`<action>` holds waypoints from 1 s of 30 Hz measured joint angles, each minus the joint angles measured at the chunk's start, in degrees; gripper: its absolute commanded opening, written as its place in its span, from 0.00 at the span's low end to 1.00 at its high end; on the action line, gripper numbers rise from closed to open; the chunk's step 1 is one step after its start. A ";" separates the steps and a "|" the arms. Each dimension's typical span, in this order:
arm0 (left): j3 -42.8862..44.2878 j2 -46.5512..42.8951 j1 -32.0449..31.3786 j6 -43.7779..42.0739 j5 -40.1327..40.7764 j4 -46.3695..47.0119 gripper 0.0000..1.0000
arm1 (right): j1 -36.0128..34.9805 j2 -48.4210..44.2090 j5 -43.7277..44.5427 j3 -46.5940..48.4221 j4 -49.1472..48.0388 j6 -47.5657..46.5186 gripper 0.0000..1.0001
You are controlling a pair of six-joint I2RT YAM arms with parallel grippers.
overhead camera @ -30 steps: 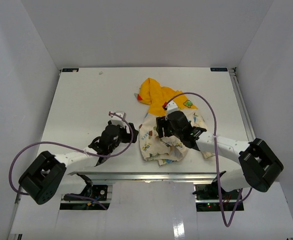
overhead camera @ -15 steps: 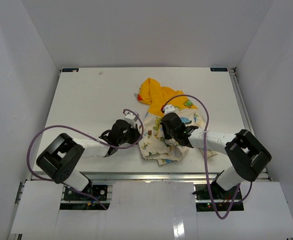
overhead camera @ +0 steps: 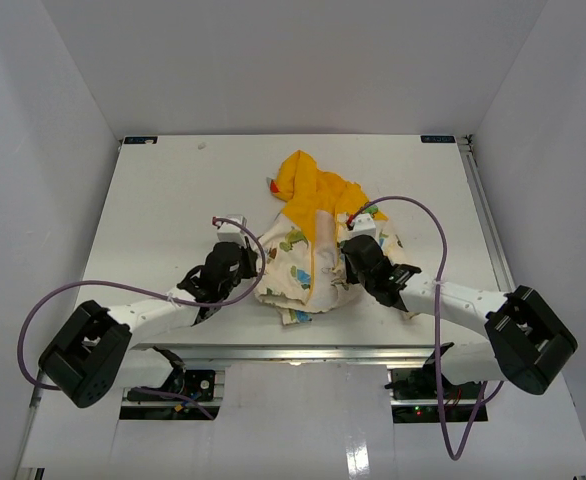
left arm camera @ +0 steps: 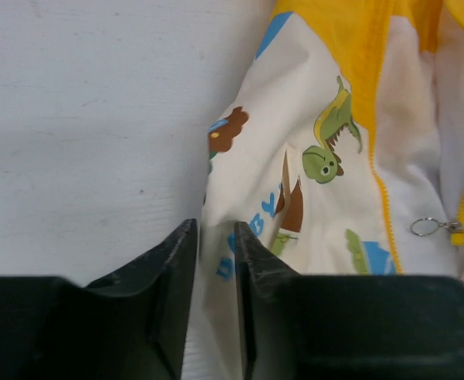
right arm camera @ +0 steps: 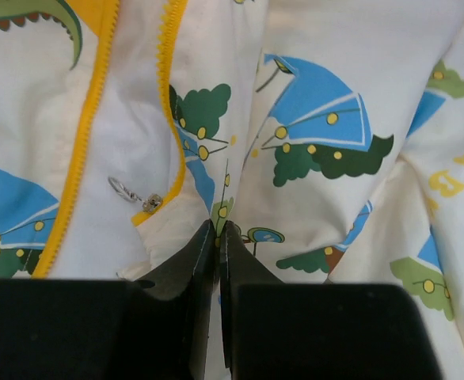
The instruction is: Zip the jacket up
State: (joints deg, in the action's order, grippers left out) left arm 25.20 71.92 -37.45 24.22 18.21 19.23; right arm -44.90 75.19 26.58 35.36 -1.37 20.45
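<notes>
Jacket lies bunched on the white surface, near the front edge and a bit right of centre. Its yellow-orange hood points toward the far side and the cream printed body is toward the arms. The front is unzipped, with a yellow strip showing down the middle.

The left claw is at the jacket's left edge. Its fingers are nearly together, with the cream fabric edge loose in the narrow gap between them. A green dinosaur print sits just beyond the fingers. Further right is the yellow zipper strip, with the small metal ring pull beside it, well apart from this claw.

The right claw is on the jacket's right side, its fingers pressed together and pinching a thin fold of cream fabric. In the right wrist view the ring pull sits left of the fingertips, near them but not touching, at the low end of a curved run of yellow zipper teeth. A blue sail print is up and to the right of the fingers.

A purple cable loops over the right arm. Both arms reach in low over the surface.
</notes>
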 measured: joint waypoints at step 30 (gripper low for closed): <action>0.92 11.36 0.23 1.05 -50.85 31.62 0.72 | 4.49 -16.85 -33.37 -20.71 -27.93 -10.76 0.08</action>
State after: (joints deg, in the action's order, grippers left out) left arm 26.13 83.28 -37.23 25.27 -32.63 50.85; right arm -40.41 58.34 -6.79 14.65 -29.30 9.69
